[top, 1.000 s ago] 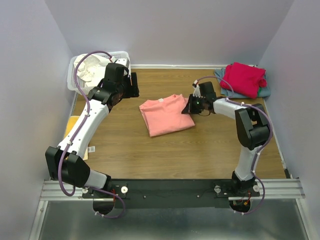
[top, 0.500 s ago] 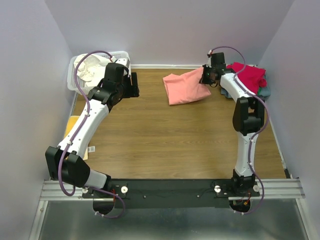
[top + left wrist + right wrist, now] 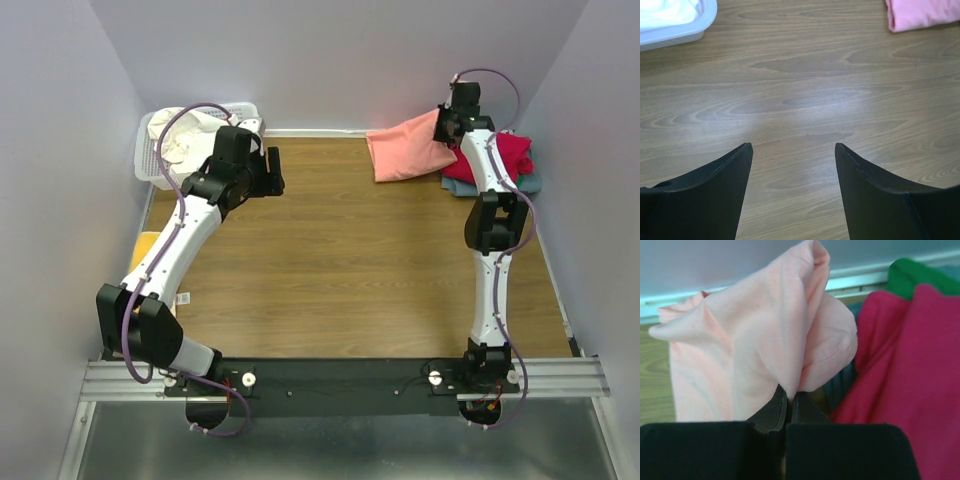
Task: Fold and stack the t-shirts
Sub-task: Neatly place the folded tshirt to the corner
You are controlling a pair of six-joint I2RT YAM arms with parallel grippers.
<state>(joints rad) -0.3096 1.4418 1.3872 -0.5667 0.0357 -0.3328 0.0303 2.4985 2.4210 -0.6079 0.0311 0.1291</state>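
Overhead view of a wooden worktop [image 3: 340,260] with two robot arms. The right arm stretches to the upper right of the frame. Its right hand [image 3: 443,128] is clamped tight on an edge of the folded salmon-pink t-shirt [image 3: 408,152], which hangs partly lifted just left of the stack. That stack, in the upper right corner, has the crimson t-shirt [image 3: 510,155] lying on the grey-blue t-shirt [image 3: 528,185].

The left hand [image 3: 268,170] hovers at upper left with fingers spread wide and nothing between them, near the white basket [image 3: 147,165] holding the white t-shirt [image 3: 185,140] (apparently not yet folded).

The step in hand looks like stacking the pink shirt. The next move likely calls for carrying it rightward over the crimson one, lowering it flat, then releasing.
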